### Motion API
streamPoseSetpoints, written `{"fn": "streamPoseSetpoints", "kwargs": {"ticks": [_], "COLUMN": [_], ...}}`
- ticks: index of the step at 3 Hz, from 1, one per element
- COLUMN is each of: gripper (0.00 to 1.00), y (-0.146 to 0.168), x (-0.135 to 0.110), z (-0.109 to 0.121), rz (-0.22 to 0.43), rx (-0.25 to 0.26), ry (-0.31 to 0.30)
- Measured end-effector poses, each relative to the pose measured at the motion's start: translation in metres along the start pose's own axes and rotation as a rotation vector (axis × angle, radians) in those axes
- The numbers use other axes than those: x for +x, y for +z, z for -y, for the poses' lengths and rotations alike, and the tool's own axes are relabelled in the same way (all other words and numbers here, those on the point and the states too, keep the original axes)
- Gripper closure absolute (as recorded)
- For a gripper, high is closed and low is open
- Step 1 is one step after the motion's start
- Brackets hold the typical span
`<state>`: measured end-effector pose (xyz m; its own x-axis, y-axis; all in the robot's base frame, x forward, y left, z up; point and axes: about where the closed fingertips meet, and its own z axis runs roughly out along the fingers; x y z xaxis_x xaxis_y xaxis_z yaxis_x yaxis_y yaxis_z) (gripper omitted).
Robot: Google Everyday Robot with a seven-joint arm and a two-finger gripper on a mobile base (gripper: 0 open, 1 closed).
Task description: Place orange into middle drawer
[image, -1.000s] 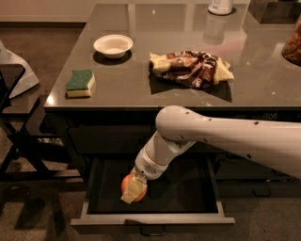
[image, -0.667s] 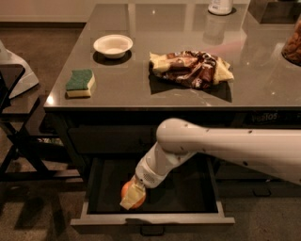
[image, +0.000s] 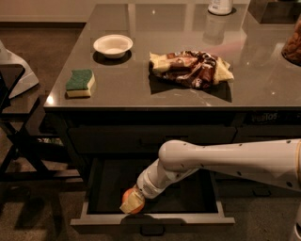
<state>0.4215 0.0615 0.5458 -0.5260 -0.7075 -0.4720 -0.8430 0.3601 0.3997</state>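
— Nearing the end, is it?
— Yes: the wide, shallow dark-grey middle drawer [image: 155, 220] is standing open, and the smooth round orange [image: 139, 209] is sitting low inside it, near the front left corner. Releasing and withdrawing are remaining.
— And the two-finger gripper [image: 133, 204]?
— It is reaching into the drawer, its pale fingers pinching the orange. Whether the fruit is touching the drawer floor, I cannot tell.

the gripper [image: 132, 203], low in the near left of the middle drawer [image: 155, 220], holds the orange [image: 127, 194] and covers much of it. the arm [image: 235, 162] is cut off at the right edge. the far white jar [image: 220, 5] loses its top. the words [image: 265, 117] on the front of the counter [image: 141, 89] are too blurry to read.
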Motion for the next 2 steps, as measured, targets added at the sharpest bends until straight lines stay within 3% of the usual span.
{"fn": "streamPoseSetpoints", "kwargs": {"ticks": [2], "gripper": [1.00], "y": [0.0063], "x": [0.0030], "z": [0.0047], "rz": [0.018], "rx": [0.014], "ry": [0.033]}}
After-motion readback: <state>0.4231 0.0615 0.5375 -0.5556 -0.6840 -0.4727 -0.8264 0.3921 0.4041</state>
